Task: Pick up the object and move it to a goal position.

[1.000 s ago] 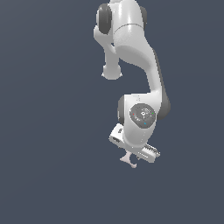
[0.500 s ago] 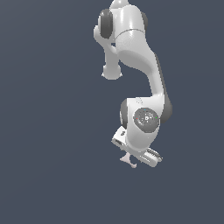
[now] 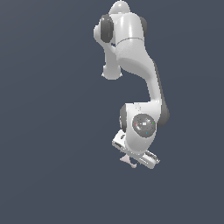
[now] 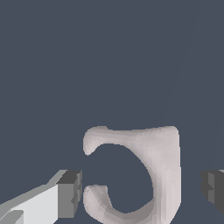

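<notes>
The object (image 4: 151,168) is a pale pinkish-white piece with a C-shaped hook, and it fills the lower middle of the wrist view. My gripper (image 4: 141,189) is open, with one dark fingertip (image 4: 70,192) on the hook's open side and the other (image 4: 214,186) on its straight back. A gap shows on both sides, so neither pad touches it. In the exterior view the object (image 3: 127,161) is a tiny pale piece poking out just below the white hand, and the gripper (image 3: 131,157) sits right over it with its fingers mostly hidden by the hand.
The white arm (image 3: 135,65) reaches down from the top of the exterior view, folded at its elbow. The ground around it is a plain dark blue-grey surface (image 3: 52,153) with no other objects or edges in view.
The hand has crept slightly down and toward the exterior view's right, closer over the object. The object has not moved.
</notes>
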You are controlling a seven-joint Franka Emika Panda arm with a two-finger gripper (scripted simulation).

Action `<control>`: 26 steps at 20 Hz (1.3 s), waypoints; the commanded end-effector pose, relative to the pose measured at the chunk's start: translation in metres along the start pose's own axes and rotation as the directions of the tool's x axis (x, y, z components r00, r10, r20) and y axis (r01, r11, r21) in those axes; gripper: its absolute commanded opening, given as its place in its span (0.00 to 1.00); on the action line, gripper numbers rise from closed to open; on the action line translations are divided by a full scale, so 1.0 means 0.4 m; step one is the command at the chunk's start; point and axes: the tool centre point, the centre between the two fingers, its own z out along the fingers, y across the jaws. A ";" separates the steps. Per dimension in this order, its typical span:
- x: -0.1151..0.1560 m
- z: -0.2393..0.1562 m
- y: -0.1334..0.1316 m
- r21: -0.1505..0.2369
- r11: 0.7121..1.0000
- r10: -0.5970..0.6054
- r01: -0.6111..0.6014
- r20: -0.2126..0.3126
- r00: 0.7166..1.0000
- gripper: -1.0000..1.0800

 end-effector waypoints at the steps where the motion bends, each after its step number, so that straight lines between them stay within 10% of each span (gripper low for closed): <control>1: -0.001 0.035 0.001 -0.001 1.000 0.001 -0.001 0.001 1.000 0.96; 9: 0.002 0.056 -0.001 -0.001 1.000 0.002 -0.002 0.000 1.000 0.96; 10: 0.002 0.056 -0.001 -0.001 1.000 0.002 -0.002 0.000 1.000 0.00; 26: -0.008 0.052 -0.001 -0.001 1.000 0.002 -0.002 0.000 1.000 0.00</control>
